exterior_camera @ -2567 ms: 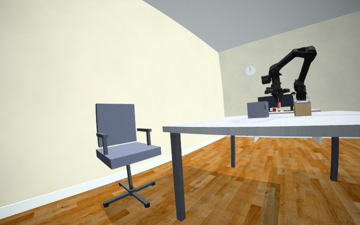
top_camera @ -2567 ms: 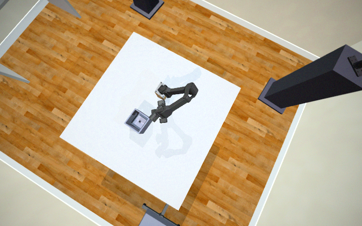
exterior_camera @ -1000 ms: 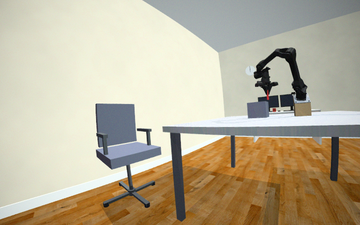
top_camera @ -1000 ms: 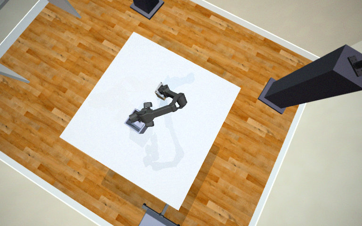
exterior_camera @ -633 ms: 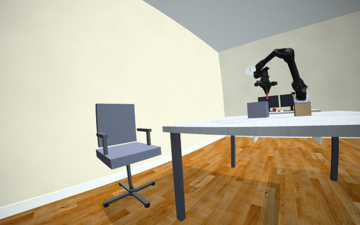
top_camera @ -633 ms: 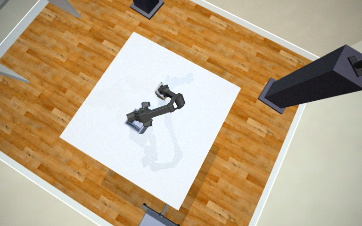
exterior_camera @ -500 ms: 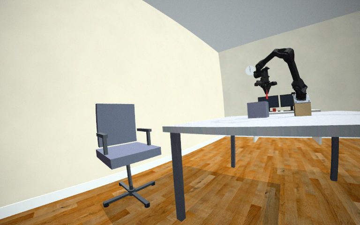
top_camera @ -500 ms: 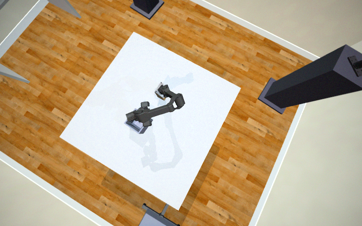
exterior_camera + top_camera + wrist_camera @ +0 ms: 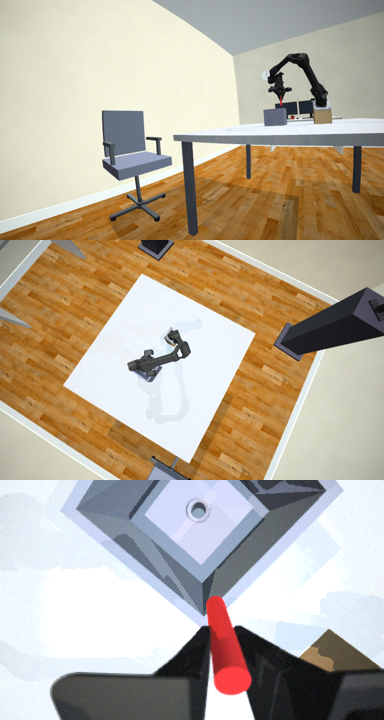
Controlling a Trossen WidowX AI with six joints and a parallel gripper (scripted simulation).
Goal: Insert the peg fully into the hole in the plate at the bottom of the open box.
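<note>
My gripper (image 9: 221,632) is shut on the red peg (image 9: 227,647), which sticks out forward between the dark fingers. In the wrist view the peg's far end lies over the near corner of the open grey box. The pale plate (image 9: 200,522) at the box's bottom has a round hole (image 9: 198,511), which is open and unobstructed. In the exterior view the gripper (image 9: 280,94) holds the peg (image 9: 280,100) upright, its lower end just above the rim of the box (image 9: 274,116). From above, the arm hides most of the box (image 9: 150,377).
The arm's wooden base block (image 9: 322,116) stands on the white table right of the box; it also shows in the wrist view (image 9: 340,652). Dark monitors (image 9: 294,107) stand behind the box. A grey chair (image 9: 133,152) stands off the table's left end.
</note>
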